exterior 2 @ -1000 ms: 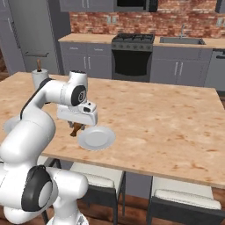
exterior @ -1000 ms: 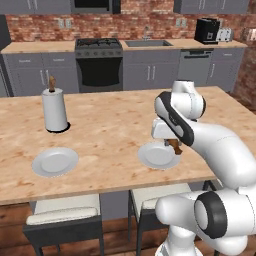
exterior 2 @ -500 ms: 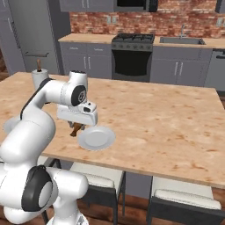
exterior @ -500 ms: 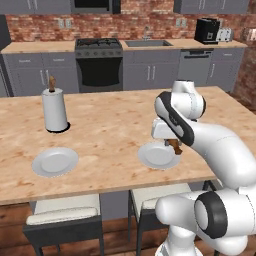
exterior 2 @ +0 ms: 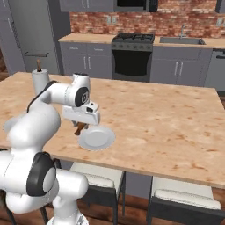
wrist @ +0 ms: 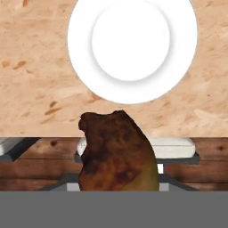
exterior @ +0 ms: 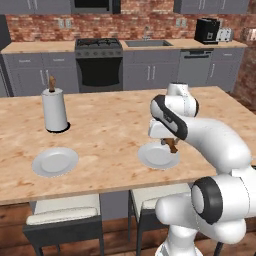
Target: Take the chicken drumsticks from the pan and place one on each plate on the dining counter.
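My gripper (exterior: 170, 141) is shut on one chicken drumstick (exterior: 173, 145), a reddish-brown piece hanging just above the near right edge of a round pale plate (exterior: 157, 156) on the dining counter (exterior: 110, 125). The right base view has the same drumstick (exterior 2: 80, 128) under the gripper (exterior 2: 81, 125), at the left rim of the plate (exterior 2: 96, 138). In the hand view the drumstick (wrist: 118, 153) covers the fingertips, with the plate (wrist: 132, 44) beyond it. A second plate (exterior: 55, 161) lies bare at the counter's left. The pan is out of view.
A paper towel roll (exterior: 54, 110) stands on the counter behind the left plate. Pale stools (exterior: 62, 212) sit under the counter's near edge. A stove (exterior: 98, 45) and grey cabinets line the brick back wall.
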